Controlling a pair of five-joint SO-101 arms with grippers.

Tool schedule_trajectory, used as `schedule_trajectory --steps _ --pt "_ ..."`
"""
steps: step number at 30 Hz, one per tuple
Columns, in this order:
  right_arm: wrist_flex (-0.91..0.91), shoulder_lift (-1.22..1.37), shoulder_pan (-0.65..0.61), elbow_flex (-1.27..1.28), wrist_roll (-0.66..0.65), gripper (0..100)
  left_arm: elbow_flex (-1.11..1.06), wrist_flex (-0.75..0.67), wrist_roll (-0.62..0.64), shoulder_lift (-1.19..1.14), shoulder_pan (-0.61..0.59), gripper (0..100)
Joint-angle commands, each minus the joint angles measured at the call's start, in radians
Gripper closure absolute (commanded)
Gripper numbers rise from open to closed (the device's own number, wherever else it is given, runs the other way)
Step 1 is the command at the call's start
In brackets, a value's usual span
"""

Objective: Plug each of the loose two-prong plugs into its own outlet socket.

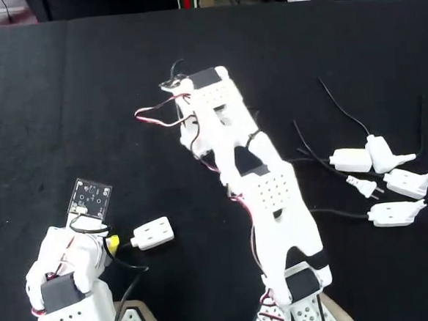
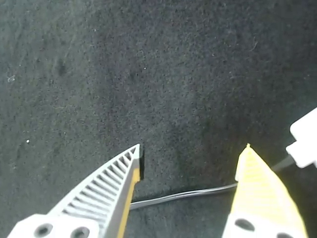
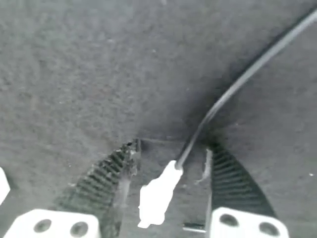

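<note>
The right gripper (image 3: 172, 148) is seen released, its two fingers held apart with a white two-prong plug (image 3: 156, 196) lying between them. Whether either finger touches the plug cannot be told, and its prongs cannot be made out. A black cord (image 3: 237, 84) is led from the plug out past the fingertips over the black table (image 3: 74, 59).

The left gripper (image 2: 192, 146) is likewise held open, with nothing grasped. A thin black lead (image 2: 183, 195) is laid across the gap behind the fingertips. Just outside the yellow finger (image 2: 257, 188), a white outlet block (image 2: 304, 141) is cut off by the view's edge. In the high view this outlet block (image 1: 153, 233) is found just beside that finger.

The right arm (image 1: 271, 193) is stretched over the middle of the table, and what lies under it is covered. Well apart from both jaws, a cluster of white plugs and outlets (image 1: 381, 182) is spread. Which of them are joined cannot be told.
</note>
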State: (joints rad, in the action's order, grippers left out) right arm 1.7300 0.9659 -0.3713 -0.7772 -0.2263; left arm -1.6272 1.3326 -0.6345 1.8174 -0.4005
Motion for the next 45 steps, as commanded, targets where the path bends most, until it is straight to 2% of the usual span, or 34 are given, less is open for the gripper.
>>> schedule_trajectory --steps 1,4,9,17,33,35,39,45 --pt "0.037 -0.022 -0.008 0.031 -0.008 74.8 -0.005 0.006 -0.015 0.002 0.002 70" --pt "0.037 -0.059 -0.005 0.096 -0.025 74.8 -0.005 0.006 -0.015 0.002 0.002 70" --pt "0.037 -0.153 0.041 0.216 -0.141 75.0 -0.005 0.006 -0.015 0.002 0.002 70" --pt "0.034 -0.24 0.04 0.397 -0.146 75.0 -0.005 0.006 -0.015 0.002 0.002 70" --pt "0.035 -0.081 0.021 0.15 -0.138 75.3 -0.005 0.006 -0.015 0.002 0.002 70" --pt "0.035 -0.076 0.018 0.15 -0.11 79.5 -0.005 0.006 -0.015 0.002 0.002 70" --pt "0.034 -0.074 0.023 0.119 -0.106 97.8 -0.005 0.006 -0.015 0.002 0.002 70" --pt "0.034 -0.074 0.021 0.114 -0.107 97.7 -0.005 0.006 -0.015 0.002 0.002 70"
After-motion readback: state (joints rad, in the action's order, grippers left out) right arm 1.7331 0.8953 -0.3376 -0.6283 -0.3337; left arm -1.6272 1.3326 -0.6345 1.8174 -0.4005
